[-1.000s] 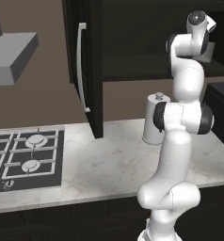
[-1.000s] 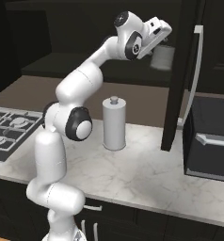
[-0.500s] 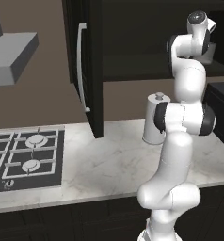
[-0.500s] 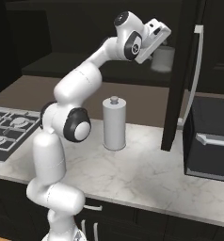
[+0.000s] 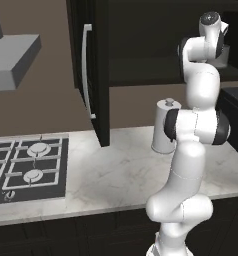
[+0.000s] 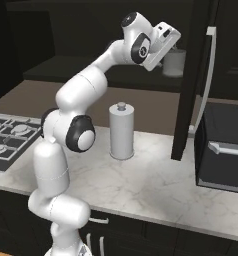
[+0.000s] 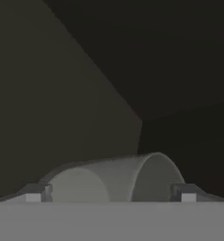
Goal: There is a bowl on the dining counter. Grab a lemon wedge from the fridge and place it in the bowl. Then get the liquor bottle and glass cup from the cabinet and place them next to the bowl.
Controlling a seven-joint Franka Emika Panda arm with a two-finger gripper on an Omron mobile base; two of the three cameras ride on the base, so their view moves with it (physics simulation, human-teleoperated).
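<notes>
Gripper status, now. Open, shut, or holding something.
Gripper: open, fingers spread either side of the small clear glass cup inside the black upper cabinet; not clamped on it yet.

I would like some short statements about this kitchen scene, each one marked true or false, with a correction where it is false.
1. The gripper is inside the open upper cabinet, with the glass cup between its fingers. True.
2. The gripper's jaws are shut tight on the cup. False: they stand wide open, one finger on each side of the cup.
3. A grey cylindrical canister stands on the marble counter below the cabinet. True.
4. The canister lies tipped on its side. False: it stands upright.
5. A gas stove is set into the counter at the left of the left base view. True.
</notes>
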